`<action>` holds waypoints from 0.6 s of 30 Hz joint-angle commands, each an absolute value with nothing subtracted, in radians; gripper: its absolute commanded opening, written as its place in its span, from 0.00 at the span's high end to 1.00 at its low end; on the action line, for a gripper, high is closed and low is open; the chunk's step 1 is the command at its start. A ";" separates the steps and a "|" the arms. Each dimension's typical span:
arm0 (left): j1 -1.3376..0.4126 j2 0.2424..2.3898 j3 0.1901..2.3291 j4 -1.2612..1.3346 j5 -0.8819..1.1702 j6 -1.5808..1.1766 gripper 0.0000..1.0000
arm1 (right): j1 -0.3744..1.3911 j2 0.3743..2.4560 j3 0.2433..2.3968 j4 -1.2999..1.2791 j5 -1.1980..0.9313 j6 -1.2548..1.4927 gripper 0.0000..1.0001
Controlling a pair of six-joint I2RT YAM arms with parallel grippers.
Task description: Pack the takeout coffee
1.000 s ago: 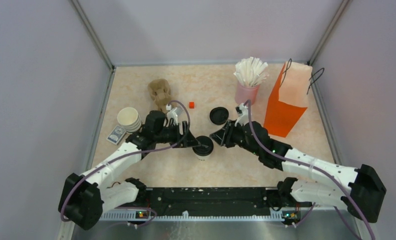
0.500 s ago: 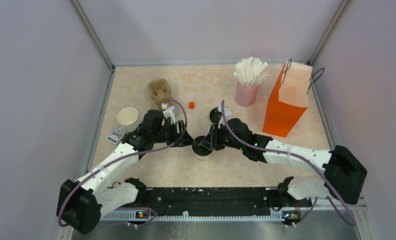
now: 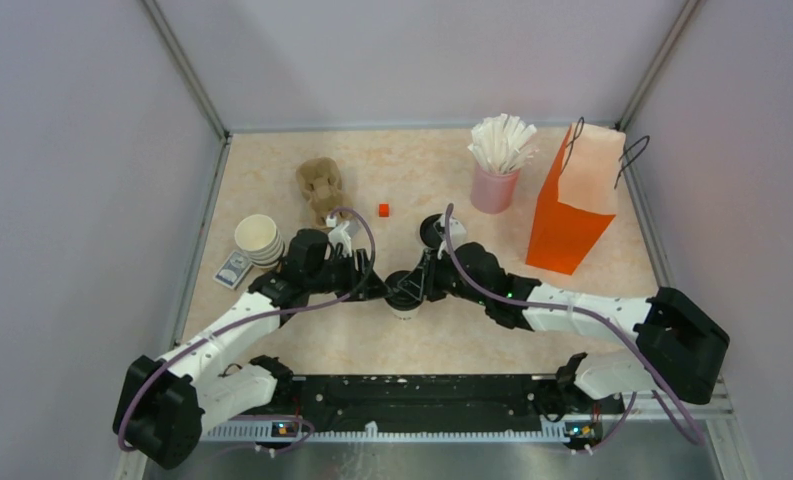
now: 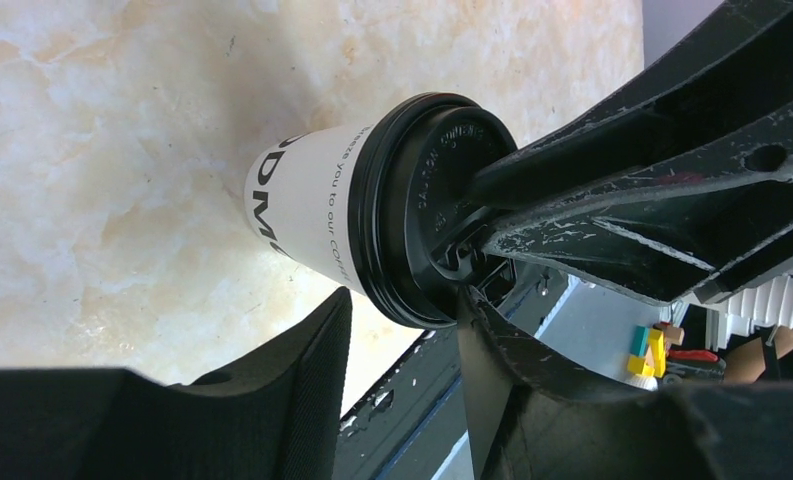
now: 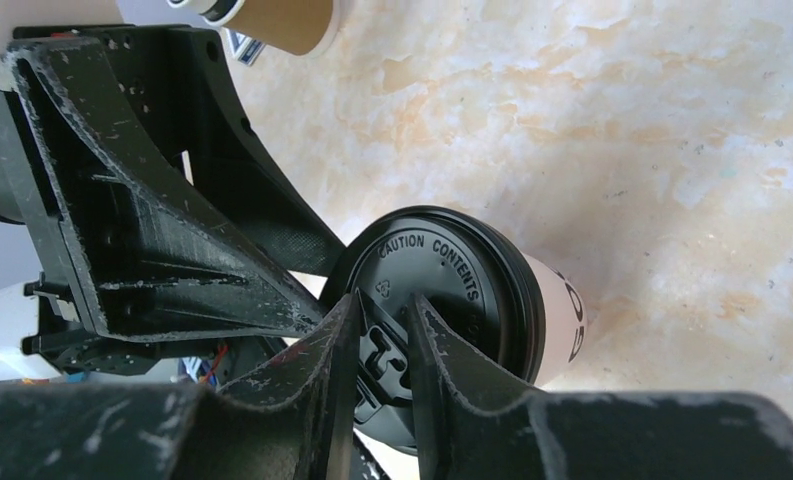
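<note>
A stack of cups [image 3: 257, 238] sits on the worktop [image 3: 422, 160] well left of the coffee [image 3: 405, 297], with a small card [image 3: 234, 268] just beside it on the near side. A brown lump [image 3: 320, 187] lies left of the coffee and farther back.

The left gripper [image 3: 379, 289] reaches the coffee from the left. It is turned sideways and stands about half open. One finger [image 4: 307, 370] is beside the cup wall under the lid [image 5: 442, 270] and the other is over the lid's top, so the rim sits between them. Whether they clamp the rim cannot be told.

The coffee stands upright at the middle of the worktop, between the two grippers, with its black lid on. A red block [image 3: 383, 210] lies behind it.

The right gripper [image 3: 422, 284] comes from the right and rests its tips on the lid's top. Its jaws are nearly closed, leaving a narrow gap with the lid's raised tab in it. Whether they pinch that tab cannot be told.

A spare lid [image 3: 431, 232] lies just behind the coffee, partly hidden by the right arm. Farther right and back, a pink cup [image 3: 493, 188] holds white straws [image 3: 502, 145]. An orange bag [image 3: 570, 215] stands upright well right of the coffee.
</note>
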State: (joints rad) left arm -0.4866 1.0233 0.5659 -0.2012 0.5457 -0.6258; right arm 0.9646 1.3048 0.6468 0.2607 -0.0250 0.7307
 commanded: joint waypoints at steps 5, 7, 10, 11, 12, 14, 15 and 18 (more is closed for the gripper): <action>-0.491 1.006 0.473 -0.191 0.477 -0.610 0.56 | 0.973 1.315 0.557 0.226 -0.003 0.755 0.76; -0.490 1.004 0.456 -0.178 0.486 -0.608 0.58 | 0.973 1.315 0.548 0.231 -0.003 0.759 0.76; -0.490 1.020 0.437 -0.169 0.485 -0.606 0.58 | 0.973 1.318 0.535 0.241 -0.003 0.764 0.76; -0.490 1.025 0.431 -0.168 0.479 -0.606 0.58 | 0.973 1.319 0.528 0.244 -0.003 0.765 0.76; -0.491 1.031 0.423 -0.170 0.469 -0.609 0.58 | 0.973 1.320 0.521 0.247 -0.003 0.769 0.76; -0.491 1.040 0.404 -0.167 0.453 -0.619 0.59 | 0.973 1.322 0.510 0.254 -0.003 0.775 0.76; -0.490 1.045 0.393 -0.164 0.443 -0.626 0.59 | 0.973 1.323 0.503 0.258 -0.003 0.779 0.76; -0.490 1.077 0.365 -0.155 0.422 -0.644 0.61 | 0.973 1.330 0.484 0.276 -0.003 0.788 0.76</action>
